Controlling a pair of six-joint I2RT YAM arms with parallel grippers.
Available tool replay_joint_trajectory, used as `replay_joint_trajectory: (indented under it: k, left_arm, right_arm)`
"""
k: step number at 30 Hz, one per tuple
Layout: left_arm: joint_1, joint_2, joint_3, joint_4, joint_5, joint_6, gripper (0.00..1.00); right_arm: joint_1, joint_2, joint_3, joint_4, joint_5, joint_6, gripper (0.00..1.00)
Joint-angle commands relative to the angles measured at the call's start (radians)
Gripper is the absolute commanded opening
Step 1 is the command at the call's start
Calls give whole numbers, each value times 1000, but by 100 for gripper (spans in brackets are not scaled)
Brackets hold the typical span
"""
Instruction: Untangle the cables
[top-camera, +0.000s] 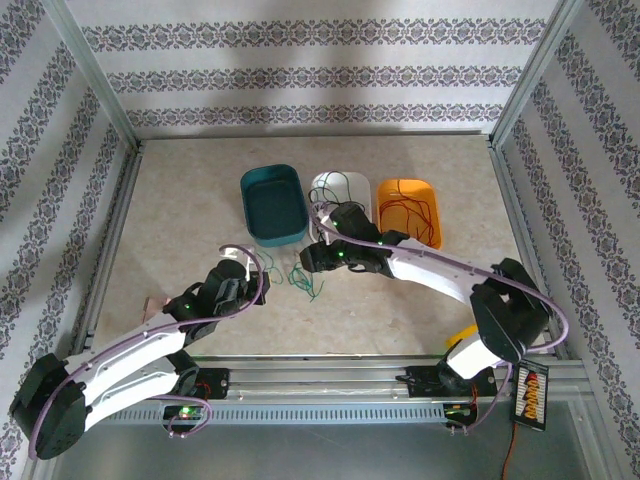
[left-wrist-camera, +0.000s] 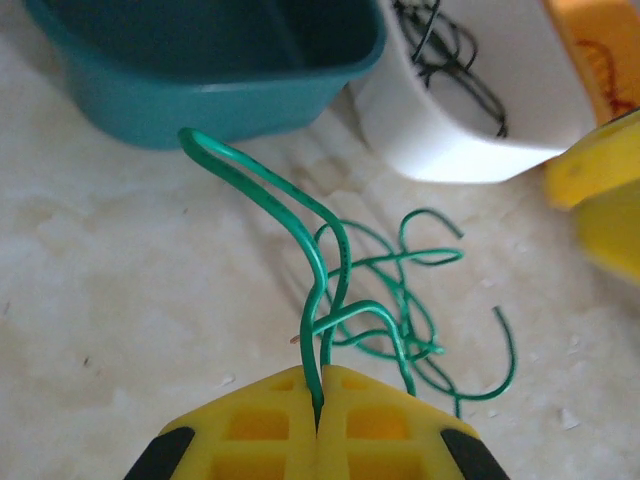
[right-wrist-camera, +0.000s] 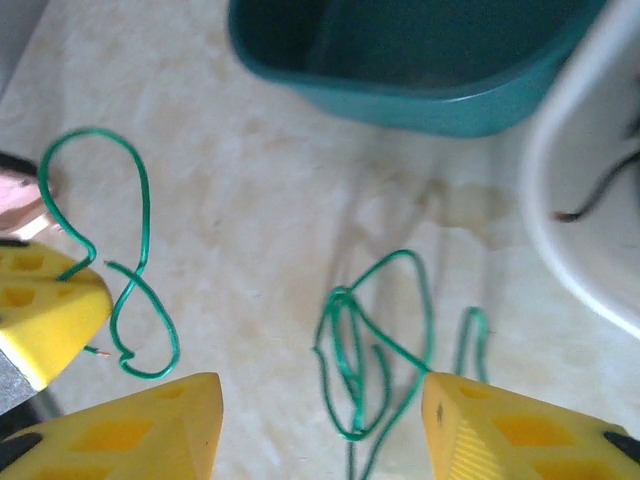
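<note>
— Papered walls with bands of floral pattern close in 3 sides, with a pale marbled tabletop (top-camera: 180, 220) below them. What stands on it?

— 3 oval plastic tubs stand in a row at the far side. A deep teal tub (top-camera: 273, 205) is on the left, bare inside. A white tub (top-camera: 316, 186) is in the middle and an orange tub (top-camera: 395, 188) on the right.

— And your 2 grippers?

— Both are low over the tabletop, in front of the teal and white tubs. My right gripper (right-wrist-camera: 315, 420) has its yellow fingers well apart and holds nothing. My left gripper (left-wrist-camera: 318, 400) is pressed closed, fingertip against fingertip.

— Closed on what?

— On 1 thin green cable (left-wrist-camera: 265, 180), pinched in the seam between the tips. It rises from them in a tall, narrow loop toward the teal tub.

— Where are the other cables?

— A loose tangle of green cables (right-wrist-camera: 350, 370) lies on the tabletop between my right fingers, near the white tub. Thin black cables (left-wrist-camera: 455, 60) are coiled inside the white tub. Thin red cables (top-camera: 412, 215) lie in the orange one.
</note>
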Motion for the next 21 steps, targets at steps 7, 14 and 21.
replay_joint_trajectory:
  k: [7, 14, 21]
  left_arm:
    - [-11, 17, 56, 89, 15, 12, 0]
    - [-11, 23, 32, 210, 17, -50, 0]
    - [-11, 20, 37, 205, -4, -52, 0]
  right_arm:
    - [-7, 132, 130, 43, -314, 35, 49]
    - [-8, 176, 154, 47, -359, 45, 46]
    - [-22, 176, 147, 61, -337, 60, 11]
